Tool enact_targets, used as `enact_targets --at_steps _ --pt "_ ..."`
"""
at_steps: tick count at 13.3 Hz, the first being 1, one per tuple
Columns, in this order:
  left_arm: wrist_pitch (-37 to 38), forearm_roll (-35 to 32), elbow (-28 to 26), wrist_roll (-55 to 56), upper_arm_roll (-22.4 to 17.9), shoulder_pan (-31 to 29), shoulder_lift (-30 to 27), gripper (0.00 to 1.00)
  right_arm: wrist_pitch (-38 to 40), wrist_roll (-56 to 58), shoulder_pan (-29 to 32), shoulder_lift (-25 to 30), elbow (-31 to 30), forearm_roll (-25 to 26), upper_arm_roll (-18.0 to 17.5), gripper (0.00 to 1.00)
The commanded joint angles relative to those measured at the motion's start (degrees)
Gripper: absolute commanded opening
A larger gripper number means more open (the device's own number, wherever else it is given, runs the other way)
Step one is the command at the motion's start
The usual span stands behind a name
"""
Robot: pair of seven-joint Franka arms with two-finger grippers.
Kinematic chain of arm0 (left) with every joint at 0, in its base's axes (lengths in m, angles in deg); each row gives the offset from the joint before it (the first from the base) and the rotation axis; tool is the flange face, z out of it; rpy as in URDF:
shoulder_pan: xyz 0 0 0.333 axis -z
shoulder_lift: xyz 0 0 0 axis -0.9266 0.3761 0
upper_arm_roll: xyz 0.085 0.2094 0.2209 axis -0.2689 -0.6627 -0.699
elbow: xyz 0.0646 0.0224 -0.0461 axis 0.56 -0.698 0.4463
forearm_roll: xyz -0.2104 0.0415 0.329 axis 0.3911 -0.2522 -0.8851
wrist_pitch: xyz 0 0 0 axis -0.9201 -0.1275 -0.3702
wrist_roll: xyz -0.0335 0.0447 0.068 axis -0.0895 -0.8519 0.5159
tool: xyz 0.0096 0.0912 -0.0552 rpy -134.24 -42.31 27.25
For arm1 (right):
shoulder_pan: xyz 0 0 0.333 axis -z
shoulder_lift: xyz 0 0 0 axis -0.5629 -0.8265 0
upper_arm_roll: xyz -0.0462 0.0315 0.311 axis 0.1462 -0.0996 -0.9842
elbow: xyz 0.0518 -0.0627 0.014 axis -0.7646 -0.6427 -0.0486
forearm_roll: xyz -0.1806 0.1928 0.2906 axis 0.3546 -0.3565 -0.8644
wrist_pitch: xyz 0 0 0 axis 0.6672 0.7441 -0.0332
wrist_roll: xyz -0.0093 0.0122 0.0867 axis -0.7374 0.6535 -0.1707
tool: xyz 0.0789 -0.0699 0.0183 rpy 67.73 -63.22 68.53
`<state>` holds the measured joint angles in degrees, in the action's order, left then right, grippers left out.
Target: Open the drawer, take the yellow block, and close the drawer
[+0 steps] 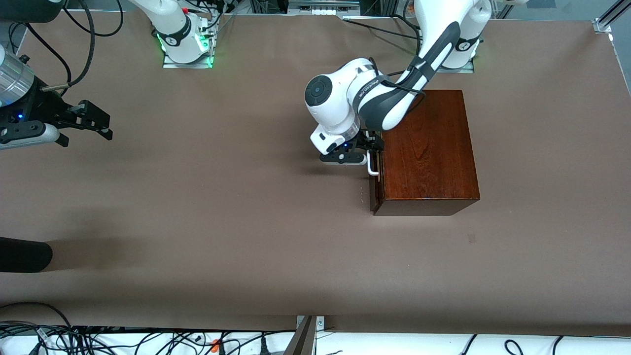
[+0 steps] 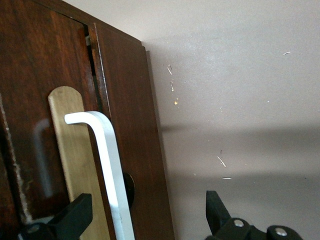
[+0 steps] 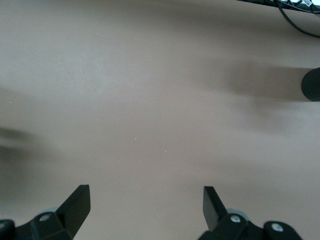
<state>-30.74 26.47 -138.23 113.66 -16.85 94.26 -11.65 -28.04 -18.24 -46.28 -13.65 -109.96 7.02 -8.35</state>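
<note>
The left gripper (image 1: 370, 148) is at the drawer (image 1: 375, 185) front, its fingers (image 2: 75, 217) spread wide to either side of the white handle (image 2: 107, 165). One finger sits close against the dark drawer face near the brass plate (image 2: 75, 165), the other stands clear over the worktop (image 1: 222, 207); neither seems to press on the handle, though the contact point is hard to make out. The drawer is pulled out only a crack from the box (image 1: 426, 148), a thin gap showing at its edge. The box stands toward the left arm's end of the worktop. The yellow block is out of sight.

The right gripper (image 1: 96, 123) waits over bare worktop at the right arm's end, fingers (image 3: 77, 202) wide apart and holding nothing. A dark round object (image 1: 22, 256) lies nearer the front camera at that same end.
</note>
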Motion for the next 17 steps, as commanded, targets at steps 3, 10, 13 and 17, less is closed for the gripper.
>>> enact_targets --at_steps 3,10,13,17 --pt "-0.19 -1.29 -0.72 2.27 -0.40 1.68 1.68 1.00 0.54 -0.03 0.16 -0.50 1.28 0.11 -0.11 1.00" --pt "-0.80 -3.40 -0.20 3.23 -0.14 1.86 2.73 1.00 0.98 -0.03 0.25 -0.50 1.19 0.02 -0.11 1.00" --pt "-4.57 -2.26 0.06 4.29 0.12 1.86 3.35 1.00 0.90 -0.03 0.34 -0.50 1.19 0.02 -0.02 1.00" --pt "-11.15 5.72 1.03 4.64 0.12 3.17 3.70 1.00 0.81 0.06 0.43 -0.50 1.19 -0.07 0.07 1.00"
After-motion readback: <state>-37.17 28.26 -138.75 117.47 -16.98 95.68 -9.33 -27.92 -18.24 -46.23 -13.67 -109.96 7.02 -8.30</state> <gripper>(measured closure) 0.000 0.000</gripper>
